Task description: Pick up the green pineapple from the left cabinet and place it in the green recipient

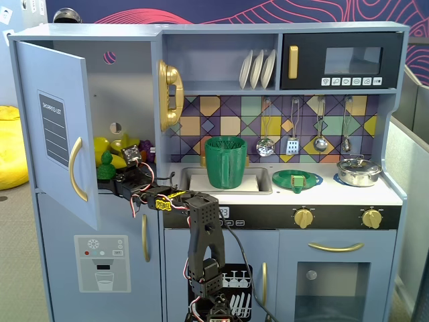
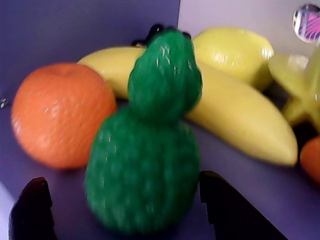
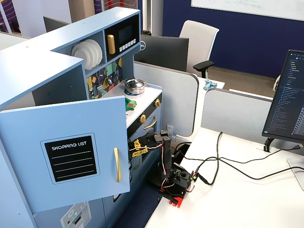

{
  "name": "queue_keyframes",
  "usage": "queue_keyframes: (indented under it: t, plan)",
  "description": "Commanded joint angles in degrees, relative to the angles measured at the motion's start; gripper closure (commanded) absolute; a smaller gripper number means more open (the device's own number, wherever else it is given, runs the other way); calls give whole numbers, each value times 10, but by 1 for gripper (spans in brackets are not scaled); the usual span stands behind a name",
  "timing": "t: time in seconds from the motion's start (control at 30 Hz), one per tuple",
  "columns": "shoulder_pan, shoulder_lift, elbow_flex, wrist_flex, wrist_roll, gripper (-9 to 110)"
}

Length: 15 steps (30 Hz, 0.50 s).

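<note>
The green pineapple (image 2: 145, 170) stands upright on the shelf of the open left cabinet (image 1: 57, 134), its leafy top (image 2: 165, 75) above it. It also shows in a fixed view (image 1: 105, 165). My gripper (image 2: 124, 179) is open, with one black fingertip (image 2: 35, 205) to the pineapple's left and the other to its right. The left one stands clear of the fruit; the right one is very close to its side. In a fixed view the gripper (image 1: 112, 178) reaches into the cabinet. The green recipient (image 1: 225, 161) stands in the sink.
An orange (image 2: 62, 112), a banana (image 2: 235, 117), a lemon (image 2: 232, 52) and a starfruit (image 2: 300, 85) lie close behind the pineapple. A flat green plate (image 1: 296, 180) and a metal pot (image 1: 358, 172) sit on the counter. The open door (image 3: 66, 152) hides the shelf only in the side view.
</note>
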Motion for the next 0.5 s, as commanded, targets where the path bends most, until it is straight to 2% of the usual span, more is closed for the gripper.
queue_keyframes:
  t: [0.0,0.2,0.23,0.3,0.47]
  plan:
    - [9,-22,-83,-2,-11,70]
    - [18,-70,-150,24,-16,75]
    - [18,-73,-154,31,-21,79]
    - [18,-74,-154,51,-42,99]
    - [19,-47,-130,90,-64,101]
